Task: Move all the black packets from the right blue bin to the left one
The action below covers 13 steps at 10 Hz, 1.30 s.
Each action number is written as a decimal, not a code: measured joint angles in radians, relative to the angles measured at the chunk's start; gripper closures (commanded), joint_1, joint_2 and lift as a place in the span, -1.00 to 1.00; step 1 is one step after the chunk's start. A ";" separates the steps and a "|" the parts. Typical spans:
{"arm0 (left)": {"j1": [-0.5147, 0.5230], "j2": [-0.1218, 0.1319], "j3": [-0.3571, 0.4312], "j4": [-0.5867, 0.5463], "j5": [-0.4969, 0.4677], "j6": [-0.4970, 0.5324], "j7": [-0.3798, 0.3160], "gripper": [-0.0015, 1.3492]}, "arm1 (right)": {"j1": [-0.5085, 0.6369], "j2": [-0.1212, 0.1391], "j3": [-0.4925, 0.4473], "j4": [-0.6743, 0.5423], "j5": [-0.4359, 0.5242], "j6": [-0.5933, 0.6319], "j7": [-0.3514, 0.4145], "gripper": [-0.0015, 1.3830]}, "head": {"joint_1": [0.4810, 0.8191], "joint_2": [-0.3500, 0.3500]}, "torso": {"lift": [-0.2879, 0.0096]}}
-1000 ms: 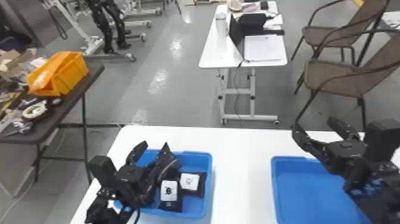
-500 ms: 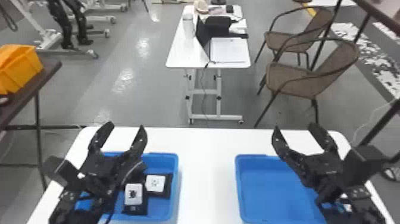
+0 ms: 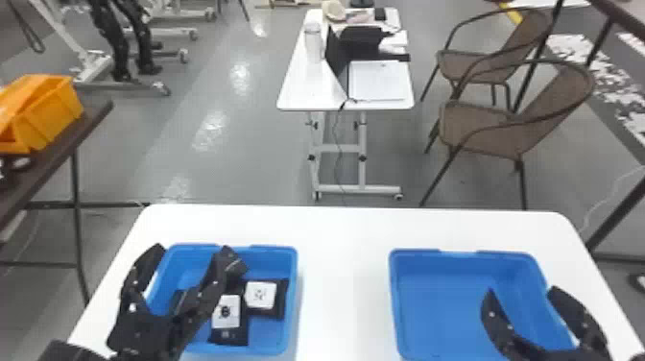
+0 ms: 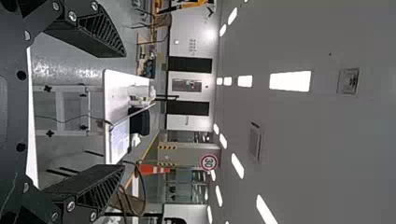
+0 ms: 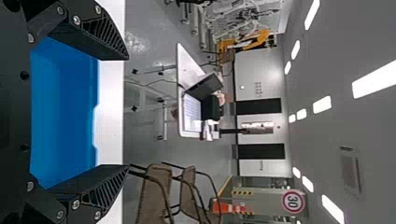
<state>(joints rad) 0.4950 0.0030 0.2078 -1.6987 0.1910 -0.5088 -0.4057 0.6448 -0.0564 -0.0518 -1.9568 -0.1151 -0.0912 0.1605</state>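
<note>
My left gripper (image 3: pixel 189 257) stands open over the left blue bin (image 3: pixel 291 307), its fingers spread with nothing between them. Inside that bin lie a black packet with a white label (image 3: pixel 226 312) and another (image 3: pixel 260 294) beside it; something dark lies partly hidden behind the gripper's inner finger. At the right blue bin (image 3: pixel 400 307), my right gripper (image 3: pixel 520 290) is open over the right side, and the bin's visible floor is bare blue. The left wrist view has the left gripper (image 4: pixel 123 112) with parted fingers. In the right wrist view, the right gripper (image 5: pixel 128 112) is likewise apart, the bin (image 5: pixel 65 112) beyond.
Both bins stand on a white table (image 3: pixel 343 269) with a gap between them. Past its far edge are a small white desk (image 3: pixel 297 91) with a laptop and two brown chairs (image 3: pixel 484 127). At the left, an orange bin (image 3: pixel 48 113) sits on a dark table.
The head view has shifted. My left gripper's fingers have spread from closer together, and the arm has drawn off the packets. The right gripper now sits lower, nearer the bottom edge.
</note>
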 measured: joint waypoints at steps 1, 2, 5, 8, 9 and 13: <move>0.040 0.000 -0.003 -0.009 -0.018 0.011 0.001 -0.71 | 0.038 0.003 0.009 -0.006 0.003 0.015 0.000 -0.70 | 0.27 0.21 | 0.94; 0.089 0.000 0.001 -0.039 -0.046 0.050 0.033 -0.70 | 0.058 0.011 0.023 -0.007 0.012 0.031 0.000 -0.70 | 0.27 0.28 | 0.94; 0.092 0.000 0.046 -0.122 -0.138 0.182 0.011 -0.69 | 0.055 0.052 0.016 -0.024 0.061 0.087 -0.027 -0.70 | 0.27 0.30 | 0.94; 0.099 0.000 0.056 -0.149 -0.155 0.221 0.032 -0.69 | 0.056 0.056 0.012 -0.031 0.073 0.099 -0.037 -0.70 | 0.27 0.32 | 0.94; 0.106 0.000 0.063 -0.151 -0.146 0.229 0.047 -0.69 | 0.055 0.056 0.014 -0.031 0.076 0.100 -0.046 -0.70 | 0.27 0.35 | 0.94; 0.128 0.000 0.089 -0.160 -0.123 0.265 0.078 -0.69 | 0.047 0.056 0.017 -0.030 0.085 0.106 -0.047 -0.70 | 0.27 0.46 | 0.94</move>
<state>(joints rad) 0.6227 0.0030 0.2966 -1.8588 0.0675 -0.2440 -0.3279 0.6920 0.0000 -0.0353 -1.9864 -0.0300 0.0146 0.1135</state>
